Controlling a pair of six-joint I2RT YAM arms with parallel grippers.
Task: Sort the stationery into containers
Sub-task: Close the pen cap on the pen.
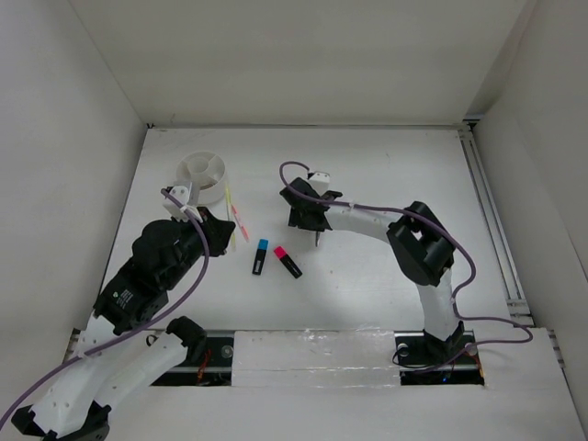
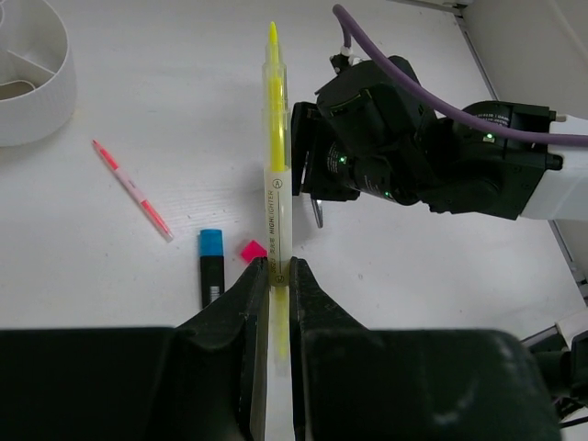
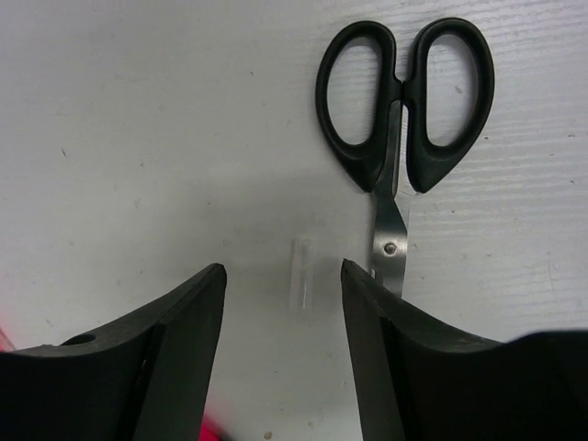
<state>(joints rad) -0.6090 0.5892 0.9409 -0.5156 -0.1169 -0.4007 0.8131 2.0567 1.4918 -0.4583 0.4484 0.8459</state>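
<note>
White table, white walls on three sides. Left hand clamped tight on thin yellow pen, tip pointing away from wrist. Right hand low over table, jaws spread, straddling tiny pale block without touching it. Black-handled scissors just beside block, blade running behind one finger. Pink pen, blue-cap highlighter and pink-cap highlighter lying on table between arms. Round white bowl far left, near left hand.

Bowl far left; highlighters side by side nearer; scissors to their right.
</note>
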